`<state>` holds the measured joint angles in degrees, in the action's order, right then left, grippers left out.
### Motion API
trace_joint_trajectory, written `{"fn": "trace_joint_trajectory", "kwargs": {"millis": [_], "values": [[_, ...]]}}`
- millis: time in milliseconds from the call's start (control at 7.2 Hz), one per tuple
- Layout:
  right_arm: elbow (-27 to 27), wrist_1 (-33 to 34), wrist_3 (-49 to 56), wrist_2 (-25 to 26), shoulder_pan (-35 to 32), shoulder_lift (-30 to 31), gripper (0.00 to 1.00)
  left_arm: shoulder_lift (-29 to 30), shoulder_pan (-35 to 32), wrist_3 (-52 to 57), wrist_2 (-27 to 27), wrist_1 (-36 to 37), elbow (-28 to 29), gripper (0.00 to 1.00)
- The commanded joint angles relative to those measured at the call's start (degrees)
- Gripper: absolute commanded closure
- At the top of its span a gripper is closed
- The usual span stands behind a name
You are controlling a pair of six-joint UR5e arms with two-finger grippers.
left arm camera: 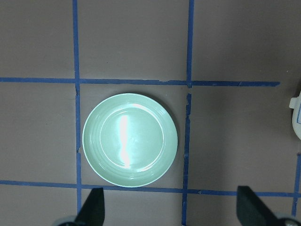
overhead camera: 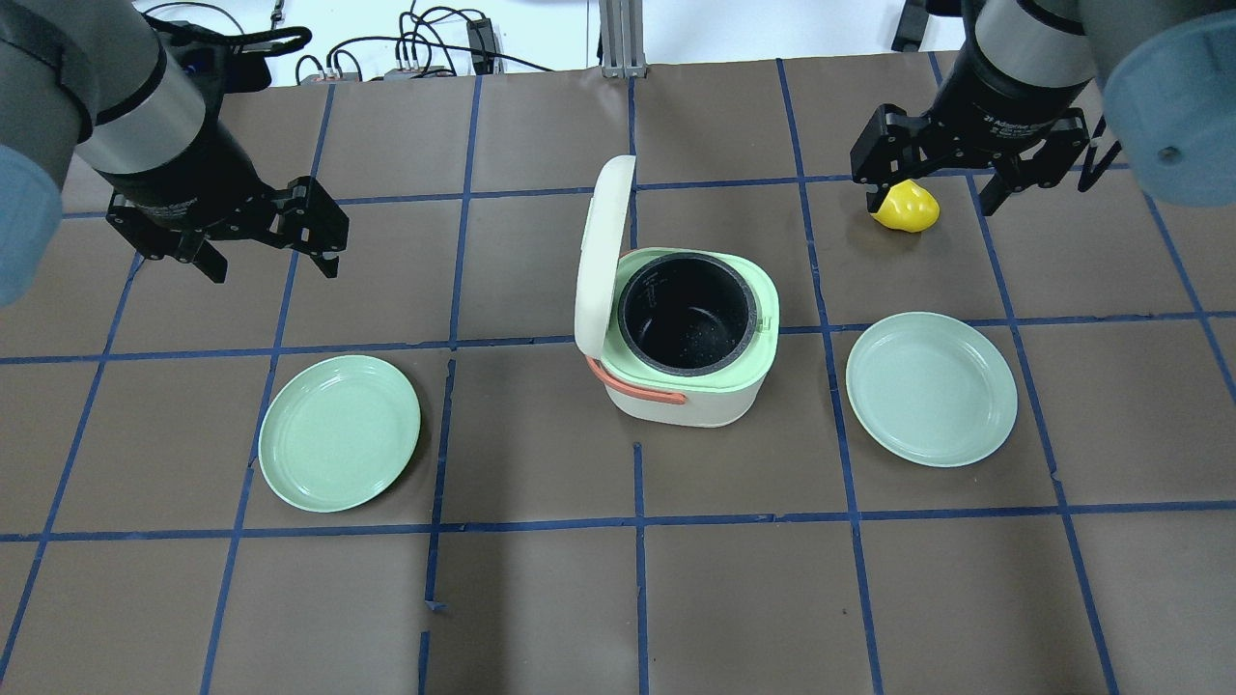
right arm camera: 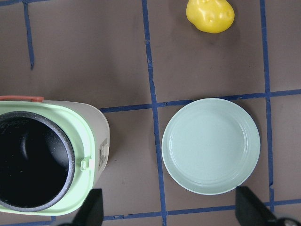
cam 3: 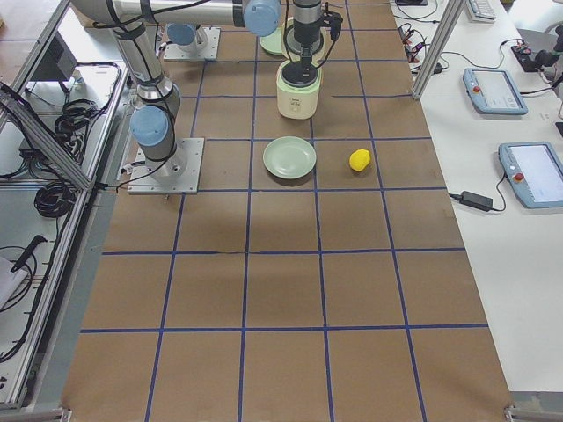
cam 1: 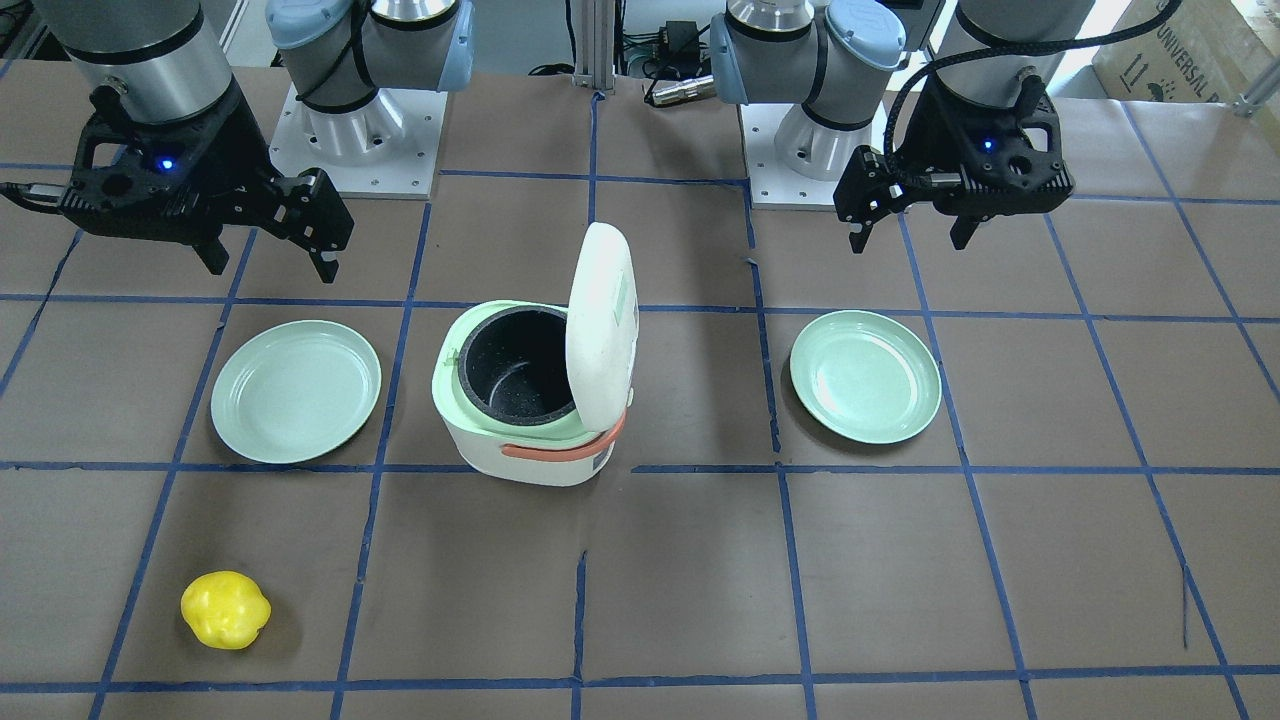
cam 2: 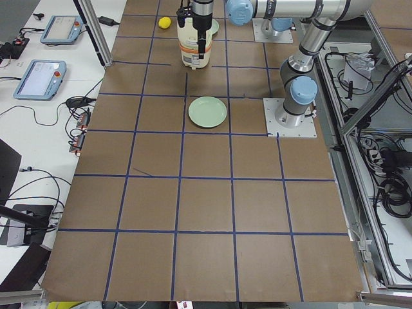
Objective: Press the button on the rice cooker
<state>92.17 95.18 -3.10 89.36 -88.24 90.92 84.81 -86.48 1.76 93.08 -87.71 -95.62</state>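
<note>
The white and pale green rice cooker (cam 1: 525,440) stands at the table's middle with its lid (cam 1: 602,322) swung up and its black pot empty; it also shows in the overhead view (overhead camera: 690,386) and the right wrist view (right arm camera: 96,141). A small tab sits on its green rim (right arm camera: 84,164); I see no other button. My left gripper (cam 1: 910,240) (overhead camera: 270,265) (left arm camera: 171,212) is open and empty, high above a plate. My right gripper (cam 1: 270,265) (overhead camera: 932,205) (right arm camera: 169,212) is open and empty, high and to the cooker's right.
A green plate (overhead camera: 339,431) (left arm camera: 130,140) lies left of the cooker, another (overhead camera: 931,388) (right arm camera: 210,145) to its right. A yellow toy fruit (overhead camera: 906,208) (cam 1: 225,609) (right arm camera: 210,14) lies on the table beyond the right plate. An orange handle (cam 1: 560,450) hangs at the cooker's side.
</note>
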Motion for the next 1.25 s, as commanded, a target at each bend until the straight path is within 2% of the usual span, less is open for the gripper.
{"fn": "trace_joint_trajectory", "kwargs": {"millis": [0, 1111], "values": [[0.03, 0.0, -0.15, 0.02, 0.0, -0.04, 0.0, 0.0, 0.0, 0.0, -0.01, 0.0, 0.0, 0.0], [-1.02, 0.52, 0.11, 0.11, 0.35, -0.49, 0.0, 0.0, 0.0, 0.0, -0.01, 0.0, 0.0, 0.0]]}}
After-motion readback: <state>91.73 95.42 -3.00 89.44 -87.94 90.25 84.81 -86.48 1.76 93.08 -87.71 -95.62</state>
